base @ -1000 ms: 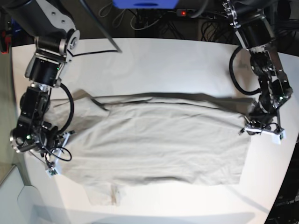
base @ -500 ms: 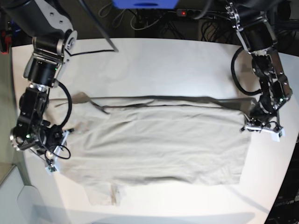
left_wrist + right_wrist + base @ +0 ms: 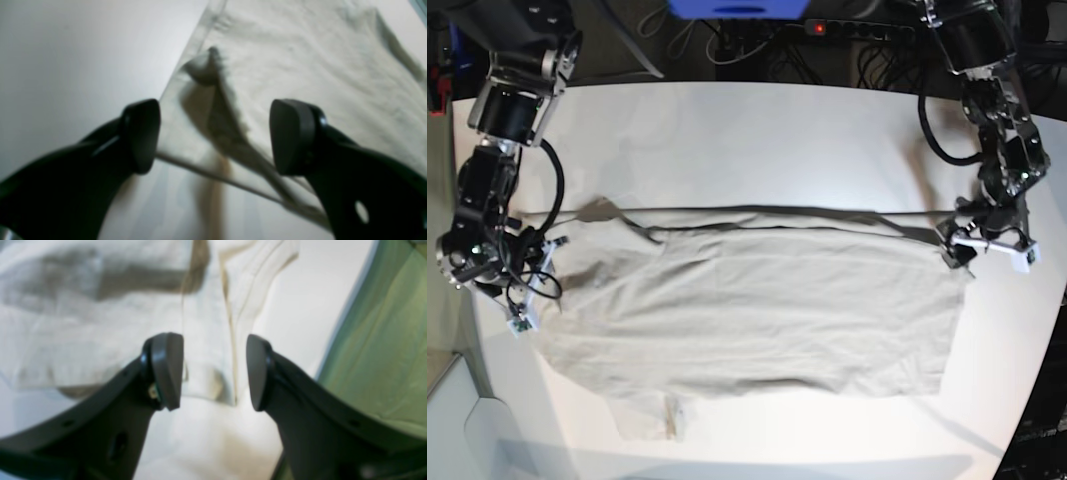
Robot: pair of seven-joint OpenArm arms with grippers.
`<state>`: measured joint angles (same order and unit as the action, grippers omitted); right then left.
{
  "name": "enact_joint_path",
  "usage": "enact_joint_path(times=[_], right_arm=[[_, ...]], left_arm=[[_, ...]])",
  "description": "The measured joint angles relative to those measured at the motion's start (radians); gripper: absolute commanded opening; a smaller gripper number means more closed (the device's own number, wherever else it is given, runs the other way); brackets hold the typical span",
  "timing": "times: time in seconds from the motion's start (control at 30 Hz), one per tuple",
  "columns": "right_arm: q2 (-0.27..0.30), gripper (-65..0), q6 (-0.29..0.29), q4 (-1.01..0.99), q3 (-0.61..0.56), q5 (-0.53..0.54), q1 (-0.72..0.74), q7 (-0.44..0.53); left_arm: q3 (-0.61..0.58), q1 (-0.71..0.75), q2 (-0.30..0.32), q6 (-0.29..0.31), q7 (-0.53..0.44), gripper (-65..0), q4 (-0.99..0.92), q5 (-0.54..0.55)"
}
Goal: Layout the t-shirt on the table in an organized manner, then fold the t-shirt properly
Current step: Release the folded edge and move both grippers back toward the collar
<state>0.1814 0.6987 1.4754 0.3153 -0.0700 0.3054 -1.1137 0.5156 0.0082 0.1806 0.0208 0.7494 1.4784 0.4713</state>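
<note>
We see the t-shirt (image 3: 757, 300) spread flat mid-desk (image 3: 757, 130), reaching toward both side edges. Our left tool (image 3: 213, 136) and right tool (image 3: 215, 371) stand spread over its corners, pinching nothing.

The t-shirt (image 3: 757, 300) lies spread on the tabletop (image 3: 757, 130) (nearer the front edge), an end effector at either side edge.

Blue box (image 3: 738, 8) beyond far edge; power strip (image 3: 859, 30), red light; tangled cables (image 3: 727, 45).
</note>
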Motion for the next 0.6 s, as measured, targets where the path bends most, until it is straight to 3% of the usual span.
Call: enact_joint_path(times=[0.37,0.6], right_arm=[[-0.002,-33.9,0.000,0.071,-0.002,0.007,-0.079,0.005],[0.002,-33.9,0.000,0.072,-0.002,0.006,-0.079,0.008]], left_arm=[[0.000,0.044,0.003,-0.001,-0.108,-19.6,-0.100,-0.007],[-0.008,-0.010,0.023,0.003,-0.209,-19.7,-0.229,-0.008]])
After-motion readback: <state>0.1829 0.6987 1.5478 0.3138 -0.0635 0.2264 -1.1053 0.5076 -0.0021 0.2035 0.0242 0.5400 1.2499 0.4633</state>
